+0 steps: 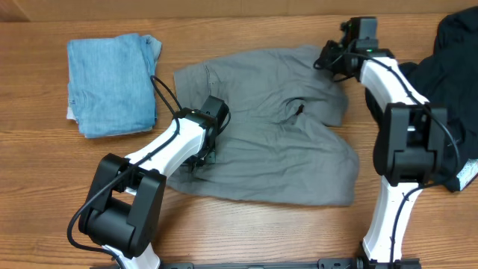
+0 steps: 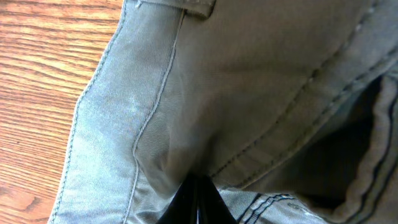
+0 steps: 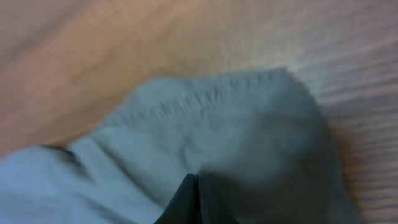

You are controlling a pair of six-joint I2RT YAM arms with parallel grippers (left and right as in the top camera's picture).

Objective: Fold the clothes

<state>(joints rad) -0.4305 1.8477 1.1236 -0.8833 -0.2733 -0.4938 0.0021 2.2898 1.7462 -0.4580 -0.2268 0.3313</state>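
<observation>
I judge the folding barely begun: the grey shorts (image 1: pixel 276 142) lie spread almost flat on the worktop (image 1: pixel 45 187), no layer turned over, every fold left to make. My left end effector (image 1: pixel 206 155) is pinched closed on cloth beside a seam (image 2: pixel 155 106), fabric puckering at its tips. The right end effector (image 1: pixel 328 56) is clamped on the leg hem (image 3: pixel 211 93) directly beneath it. The fabric looks thin and wrinkled, with the waistband (image 1: pixel 190 72) showing

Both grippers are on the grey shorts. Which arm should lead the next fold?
Right, probably: the right gripper pinches the shorts at a far hem corner, easy to carry across. The left gripper is shut on fabric inside the edge, beside a seam.
</observation>
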